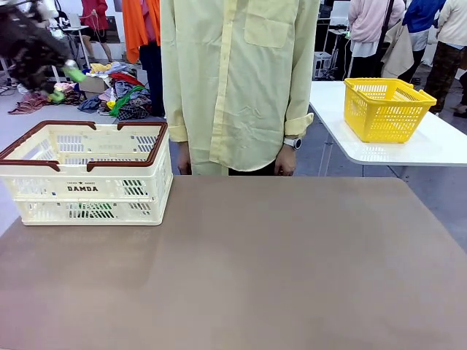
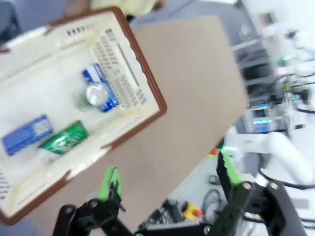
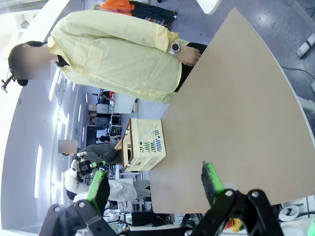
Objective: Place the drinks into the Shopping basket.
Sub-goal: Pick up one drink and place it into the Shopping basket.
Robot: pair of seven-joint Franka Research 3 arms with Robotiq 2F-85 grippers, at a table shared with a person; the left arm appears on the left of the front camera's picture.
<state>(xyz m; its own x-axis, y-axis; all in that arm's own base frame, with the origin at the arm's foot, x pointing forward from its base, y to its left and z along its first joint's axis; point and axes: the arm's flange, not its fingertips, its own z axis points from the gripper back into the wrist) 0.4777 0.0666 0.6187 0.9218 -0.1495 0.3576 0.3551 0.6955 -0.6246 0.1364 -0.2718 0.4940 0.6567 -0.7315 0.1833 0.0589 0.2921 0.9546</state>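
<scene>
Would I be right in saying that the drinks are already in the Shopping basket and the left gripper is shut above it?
Not quite: the left wrist view shows the left gripper open, not shut. The drinks do lie inside the Shopping basket.

Place: we take this for a robot lab or test hall laid out like a shop.
Work surface: we see a brown table (image 1: 277,270) with a person in a pale yellow shirt (image 1: 237,80) standing at 12 o'clock.
Shop props: we note a cream Shopping basket (image 1: 87,175) marked DAMDA at 10 o'clock, and a yellow basket (image 1: 387,109) on a white side table (image 1: 438,146) at 2 o'clock.
Stock: we list a heap of clothes (image 1: 117,95) on the grey floor at 11 o'clock.
Equipment: we record cables and lit electronics (image 2: 266,115) beside the table in the left wrist view.
Occupants: we count other people (image 1: 408,36) standing at 1 o'clock.
</scene>
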